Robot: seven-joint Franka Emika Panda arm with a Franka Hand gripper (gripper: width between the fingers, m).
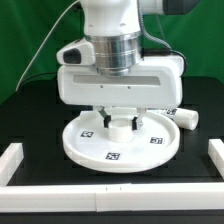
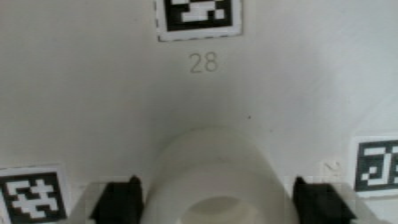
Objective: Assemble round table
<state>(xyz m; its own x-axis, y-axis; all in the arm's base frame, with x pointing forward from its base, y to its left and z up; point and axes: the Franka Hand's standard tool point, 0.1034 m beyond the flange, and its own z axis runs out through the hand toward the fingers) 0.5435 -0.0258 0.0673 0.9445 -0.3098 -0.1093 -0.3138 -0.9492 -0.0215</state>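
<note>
Front border rail [image 1: 110, 188] lies closest to cam in ext. view, white, running across the fg. Two more rail pieces sit at the ext. view's left [image 1: 12, 160] and right [image 1: 214, 155] edges. All are on the black table [image 1: 30, 110].

Round disc [image 1: 90, 150] lies flat on the table just behind the front rail, approx. centred, rim up. Three square tags are visible on its face: near edge [image 1: 113, 155], ext. view's left [image 1: 87, 128], ext. view's right [image 1: 156, 140].

Short cylinder [image 1: 119, 127] stands upright at the disc ctr, touching the disc face.

Gripper [image 1: 119, 121] is directly above the disc ctr, fingers pointing down on either side of the cyl.

Wrist view: cyl [image 2: 217, 175] sits between the two dark pads [image 2: 121, 200], one on each side. Gripper [image 2: 221, 200] straddles the cyl. Can't tell whether the pads actually press it or a sliver of gap is left.

The disc face [image 2: 107, 100] fills the rest of the wrist view, w/ printed "28" below a tag [image 2: 198, 15].

Flat-armed piece [image 1: 187, 118] lies on the table at the ext. view's right, just beside the disc rim. Can't tell if it touches.
</note>
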